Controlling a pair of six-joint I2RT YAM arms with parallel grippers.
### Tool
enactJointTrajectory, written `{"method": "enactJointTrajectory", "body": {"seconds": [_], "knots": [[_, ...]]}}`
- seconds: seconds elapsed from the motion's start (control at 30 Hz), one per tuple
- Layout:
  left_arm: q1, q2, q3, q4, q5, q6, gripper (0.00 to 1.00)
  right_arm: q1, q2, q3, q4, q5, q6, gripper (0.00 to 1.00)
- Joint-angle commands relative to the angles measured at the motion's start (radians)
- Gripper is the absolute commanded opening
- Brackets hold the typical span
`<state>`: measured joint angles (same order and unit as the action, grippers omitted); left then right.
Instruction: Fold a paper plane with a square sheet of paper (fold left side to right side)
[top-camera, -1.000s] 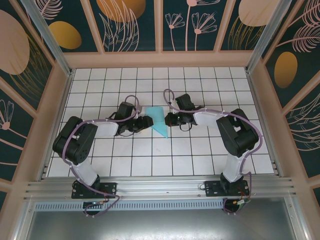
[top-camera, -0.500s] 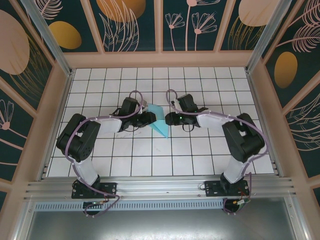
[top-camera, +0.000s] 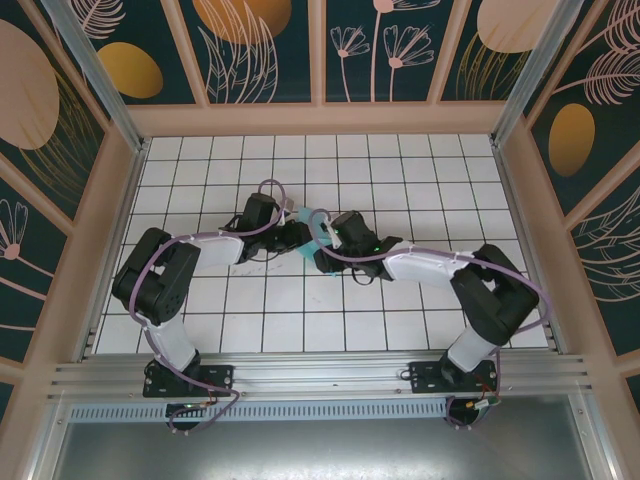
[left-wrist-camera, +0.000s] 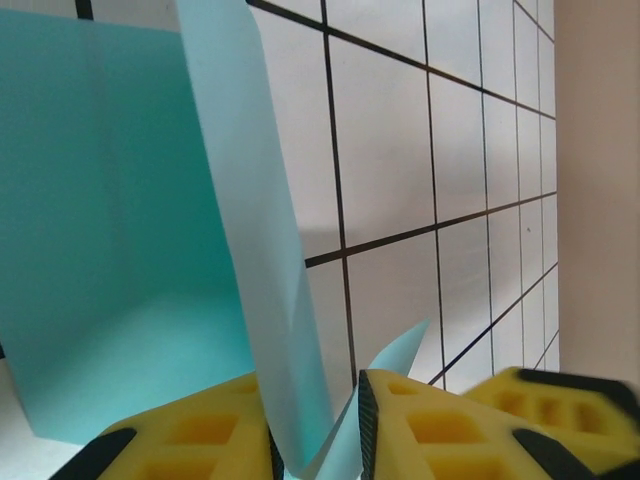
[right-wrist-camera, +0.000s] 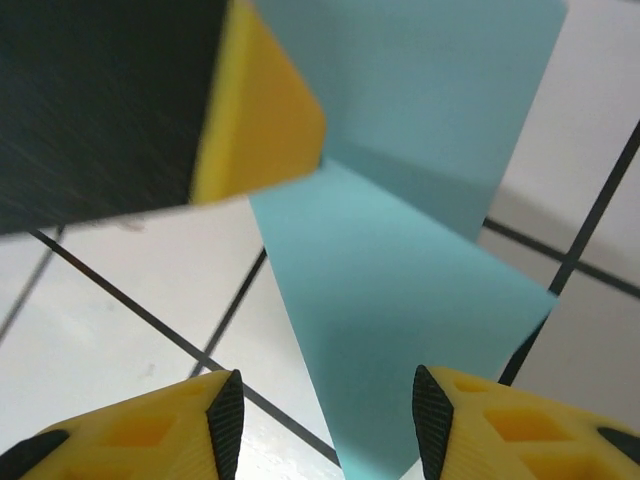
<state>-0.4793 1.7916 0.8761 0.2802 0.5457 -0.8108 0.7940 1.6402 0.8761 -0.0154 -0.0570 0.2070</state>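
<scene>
Turquoise paper (left-wrist-camera: 110, 220) (in left end effector (left-wrist-camera: 318, 440))

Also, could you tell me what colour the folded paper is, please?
The paper is plain turquoise-blue, clearest in the right wrist view.

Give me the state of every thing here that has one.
paper: partly folded, one side standing up.
left gripper: jaws around the paper's upright side, grip unclear.
right gripper: open, jaws either side of the paper's pointed end.
</scene>
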Motion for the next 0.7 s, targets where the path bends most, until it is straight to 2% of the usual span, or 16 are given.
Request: {"method": "enactJointTrajectory", "body": {"seconds": [0.0, 0.4, 0.57, 0.67], "knots": [[-0.007, -0.029, 0.026, 0.011, 0.008, -0.020, 0.28, 0.018, 0.046, 0.020, 0.026, 0.042, -0.016, 0.48], [-0.008, -0.032, 0.039, 0.000, 0.003, -0.023, 0.28, 0.024, 0.112, 0.053, 0.032, 0.092, -0.022, 0.40], [-0.007, -0.053, 0.040, -0.020, -0.021, -0.009, 0.31, 0.025, 0.118, 0.054, 0.028, 0.093, -0.024, 0.31], [-0.007, -0.070, 0.046, -0.042, -0.035, 0.003, 0.37, 0.024, 0.119, 0.051, 0.025, 0.091, -0.026, 0.23]]}}
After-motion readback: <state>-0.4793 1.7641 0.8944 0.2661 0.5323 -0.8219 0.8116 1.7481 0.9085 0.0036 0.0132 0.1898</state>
